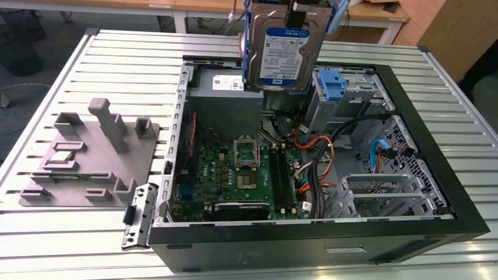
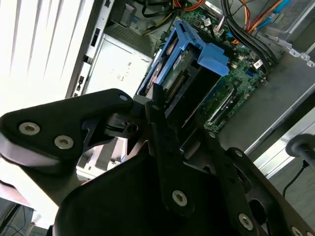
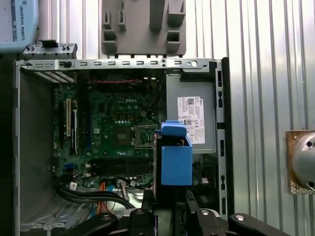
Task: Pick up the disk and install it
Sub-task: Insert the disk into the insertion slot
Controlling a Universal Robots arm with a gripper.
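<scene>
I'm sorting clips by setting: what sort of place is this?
Probably a robotics lab or test workshop: an open computer case lies on a slatted metal table beside a grey jig, with the disk held above it.

Disk [image 1: 279, 51]: flat rectangular hard drive, silver-grey, fitted with blue plastic rails; lifted, not installed.
The white-and-blue label faces the exterior view, and a blue rail runs down each long edge. The body stands on end, roughly upright, with its long edges near vertical. It is clamped at its upper end by the gripper [image 1: 300, 16] and hangs in the air above the far part of the open computer case [image 1: 311, 251], clear of the case's interior. In the first wrist view the disk [image 3: 175, 157] shows end-on, its blue rail end toward the case's interior.
</scene>
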